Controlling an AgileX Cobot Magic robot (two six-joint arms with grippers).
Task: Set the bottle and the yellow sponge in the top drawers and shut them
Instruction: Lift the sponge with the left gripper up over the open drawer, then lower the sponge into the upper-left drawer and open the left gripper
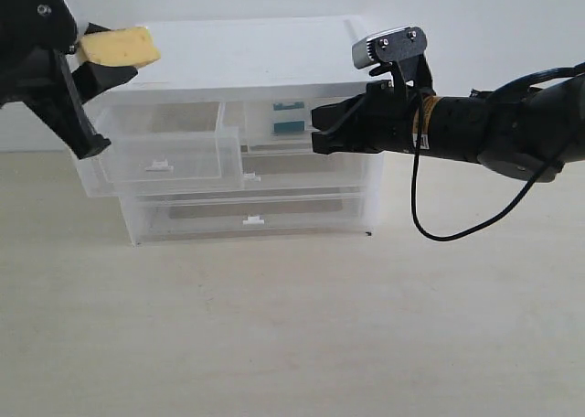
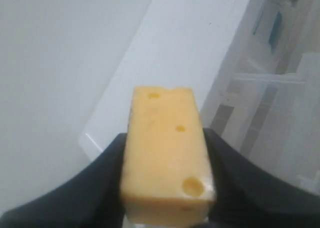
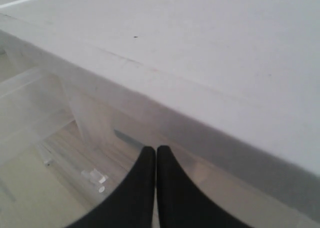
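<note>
My left gripper (image 1: 91, 58) is shut on the yellow sponge (image 1: 119, 46), holding it in the air above the cabinet's left top corner. The left wrist view shows the yellow sponge (image 2: 165, 158) clamped between both dark fingers (image 2: 107, 173). The left top drawer (image 1: 160, 147) is pulled out, with nothing seen in it. The right top drawer (image 1: 274, 129) sits pushed in, and the teal bottle (image 1: 289, 115) shows through its clear front. My right gripper (image 1: 316, 130) is shut and empty, with its tips at that drawer's front. In the right wrist view the right gripper (image 3: 152, 149) has its tips together.
The white-topped cabinet (image 1: 256, 51) stands at the back of a pale table (image 1: 292, 326). Below the top drawers are two full-width drawers (image 1: 253, 214), both pushed in. A black cable (image 1: 430, 225) hangs from the right arm.
</note>
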